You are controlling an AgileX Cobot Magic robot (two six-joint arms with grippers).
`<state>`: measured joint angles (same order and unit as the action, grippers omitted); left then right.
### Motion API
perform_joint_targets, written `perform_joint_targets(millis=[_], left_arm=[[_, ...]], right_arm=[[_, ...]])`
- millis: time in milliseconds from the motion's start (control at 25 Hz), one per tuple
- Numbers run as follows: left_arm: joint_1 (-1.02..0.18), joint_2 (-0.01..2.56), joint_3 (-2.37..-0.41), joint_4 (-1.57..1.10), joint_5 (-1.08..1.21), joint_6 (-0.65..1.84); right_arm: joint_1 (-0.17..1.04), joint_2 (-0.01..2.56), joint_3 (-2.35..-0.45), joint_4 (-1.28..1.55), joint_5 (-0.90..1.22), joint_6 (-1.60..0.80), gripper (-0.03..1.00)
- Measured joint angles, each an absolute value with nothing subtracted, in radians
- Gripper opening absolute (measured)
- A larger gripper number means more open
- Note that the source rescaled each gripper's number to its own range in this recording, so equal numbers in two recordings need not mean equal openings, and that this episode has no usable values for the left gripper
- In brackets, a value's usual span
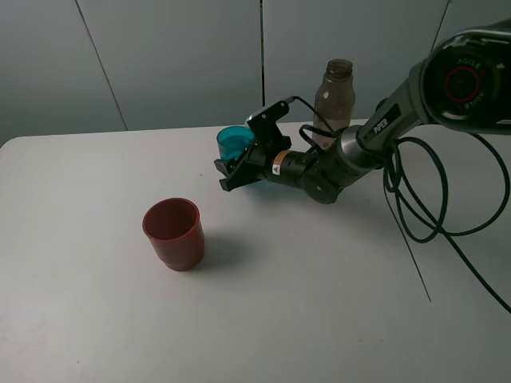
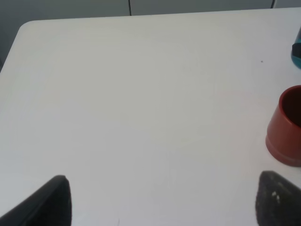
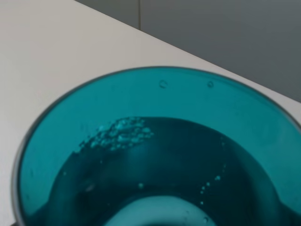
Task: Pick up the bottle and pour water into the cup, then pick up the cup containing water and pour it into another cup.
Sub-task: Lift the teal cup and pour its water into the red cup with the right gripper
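Nearest you, the left fingers (image 2: 55,203) hang spread wide above the white surface (image 1: 88,319). Their 2 dark tips sit well apart in the left wrist view, with nothing between them. Ahead of them the red-brown cup (image 1: 172,233) stands upright toward the front of the surface, mouth up, well apart from the other 2 vessels. Beyond it, your right arm (image 1: 375,128) reaches in from the right side and across the middle. The right fingers (image 1: 231,171) are closed on the lower part of the teal cup (image 1: 234,142), pinching it, and the cup sits upright with its rim above them. Whether its base touches the surface you cannot tell. Your right wrist view looks down into that cup: water (image 3: 164,157) lies in the bottom, and small bubbles (image 3: 120,134) cling along one side of it. Behind the arm, the smoky brown bottle (image 1: 335,92) stands upright and uncapped near the far edge of the surface. In the high view it is to the right of the teal cup and apart from it, and it rises well above both cups. Grey wall panels (image 1: 160,56) close the scene behind.
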<state>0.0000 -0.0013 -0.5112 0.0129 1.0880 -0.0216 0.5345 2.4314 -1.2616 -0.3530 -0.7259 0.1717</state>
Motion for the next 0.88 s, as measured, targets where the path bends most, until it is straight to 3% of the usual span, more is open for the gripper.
perform_joint_targets(millis=[360, 880], left_arm=[[0.0, -0.001, -0.511, 0.013, 1.088, -0.022], [0.0, -0.001, -0.511, 0.013, 1.088, -0.022]], right_arm=[[0.535, 2.327, -1.187, -0.384, -0.692, 0.174, 0.04], [0.535, 1.959, -0.901, -0.541, -0.642, 0.131, 0.04]])
